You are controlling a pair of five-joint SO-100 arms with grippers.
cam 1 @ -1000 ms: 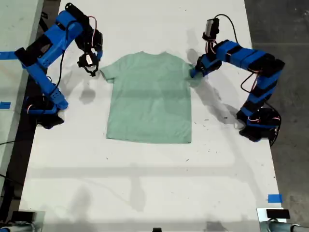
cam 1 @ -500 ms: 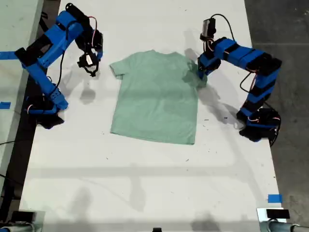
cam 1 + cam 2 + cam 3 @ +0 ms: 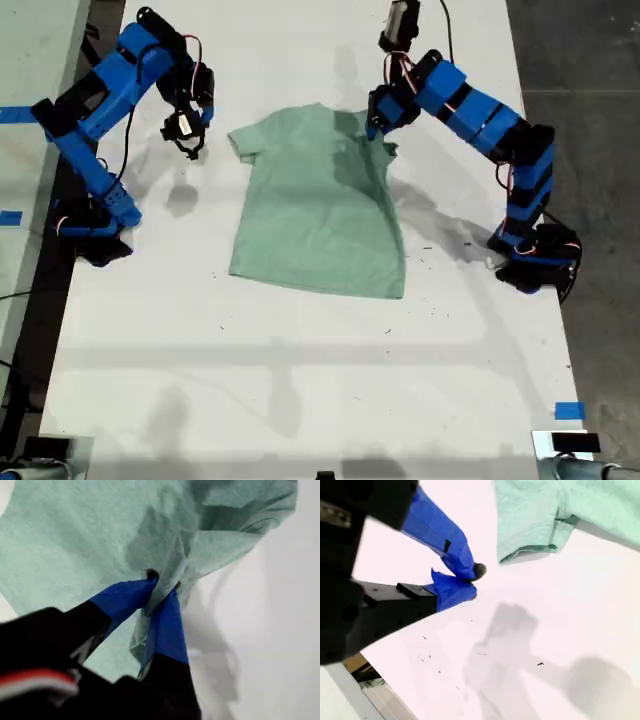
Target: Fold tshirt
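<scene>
The pale mint-green tshirt (image 3: 315, 215) lies flat on the white table (image 3: 300, 380), neck toward the far edge. My first gripper (image 3: 376, 124) is shut on the sleeve at the exterior view's right, lifting it in over the shirt's shoulder. In the first wrist view the blue fingers (image 3: 125, 597) pinch a bunched fold of the tshirt (image 3: 65, 545). My second gripper (image 3: 189, 147) hovers beside the other sleeve at the exterior view's left, apart from it. Its second wrist view shows my second gripper (image 3: 473, 582) shut on nothing, with the sleeve (image 3: 532, 525) a short way off.
The arm bases (image 3: 95, 225) (image 3: 530, 260) stand at the table's two sides in the exterior view. Blue tape marks (image 3: 568, 410) sit near the table's edges. Dark floor lies past the exterior view's right edge.
My first gripper rose and swung toward the exterior view's left with the sleeve, folding it inward; the whole shirt had slid slightly to the right. The second arm stayed still.
</scene>
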